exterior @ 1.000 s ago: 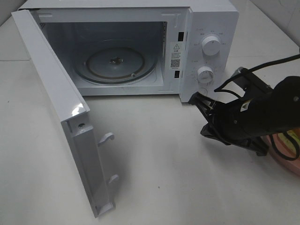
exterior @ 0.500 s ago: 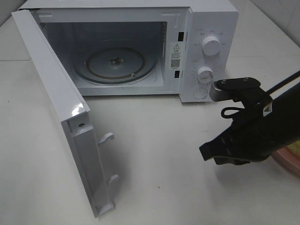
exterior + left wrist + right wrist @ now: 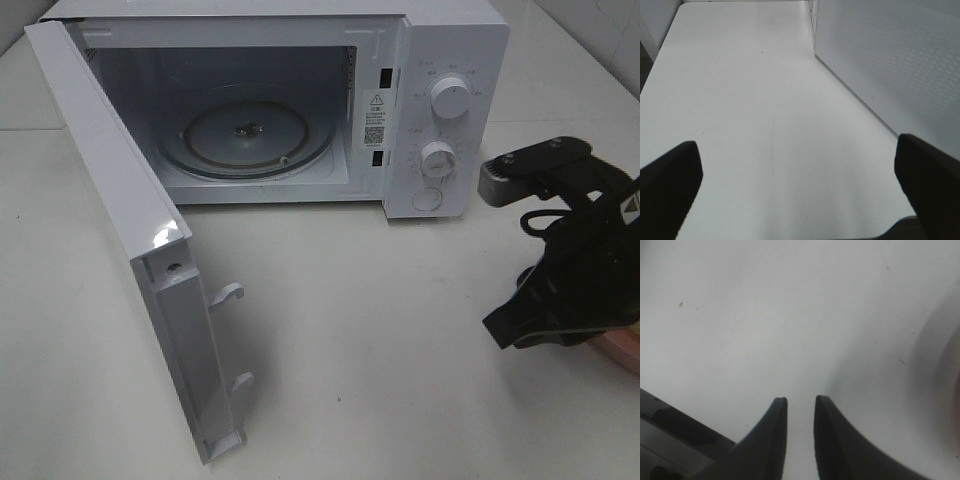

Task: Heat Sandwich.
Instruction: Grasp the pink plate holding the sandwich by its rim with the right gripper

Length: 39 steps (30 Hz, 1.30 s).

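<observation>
The sandwich cannot be seen: in the high view only a sliver of the pink plate point(image 3: 622, 352) peeks out at the lower right edge, and the right arm point(image 3: 585, 270) covers whatever lies on it.

The right gripper point(image 3: 800, 399) points down at the table point(image 3: 350, 330) at the right of the high view, just left of the plate sliver. Its fingers point(image 3: 771, 435) stand a narrow gap apart with only bare table showing between them, so it holds nothing. A blurred dark curve at the edge of the right wrist view may be the plate rim, but this cannot be told.

The microwave point(image 3: 440, 60) fills the upper middle of the high view. Its door point(image 3: 130, 230) swings wide toward the lower left, and the glass turntable point(image 3: 245, 140) inside is bare. Two white knobs point(image 3: 451, 98) sit one above the other on the panel at its right, up and left of the arm.

The left gripper point(image 3: 797, 142) shows only in its wrist view, fingers spread wide over bare table, gripping nothing, with a perforated white wall point(image 3: 890, 55) just beside it.
</observation>
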Each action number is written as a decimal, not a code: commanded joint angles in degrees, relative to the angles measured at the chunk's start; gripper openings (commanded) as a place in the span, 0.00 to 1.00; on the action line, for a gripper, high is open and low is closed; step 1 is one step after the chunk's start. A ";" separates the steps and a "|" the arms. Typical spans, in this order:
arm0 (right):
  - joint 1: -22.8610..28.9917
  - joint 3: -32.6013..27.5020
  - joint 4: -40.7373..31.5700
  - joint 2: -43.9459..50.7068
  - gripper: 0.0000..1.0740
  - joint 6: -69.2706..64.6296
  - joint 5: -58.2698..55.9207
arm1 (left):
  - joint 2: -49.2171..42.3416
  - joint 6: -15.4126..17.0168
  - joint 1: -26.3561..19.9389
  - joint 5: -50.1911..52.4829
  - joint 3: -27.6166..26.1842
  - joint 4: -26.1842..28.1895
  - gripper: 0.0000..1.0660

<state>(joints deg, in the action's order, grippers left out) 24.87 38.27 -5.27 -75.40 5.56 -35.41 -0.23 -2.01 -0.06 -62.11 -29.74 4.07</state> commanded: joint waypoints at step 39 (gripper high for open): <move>-13.58 3.61 21.20 -15.47 0.79 -15.30 4.41 | -0.92 -0.11 0.17 0.74 0.06 0.23 0.94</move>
<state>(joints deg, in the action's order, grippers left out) 11.57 41.14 14.90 -89.78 -9.11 -31.28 -0.23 -2.01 -0.06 -62.11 -29.74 4.07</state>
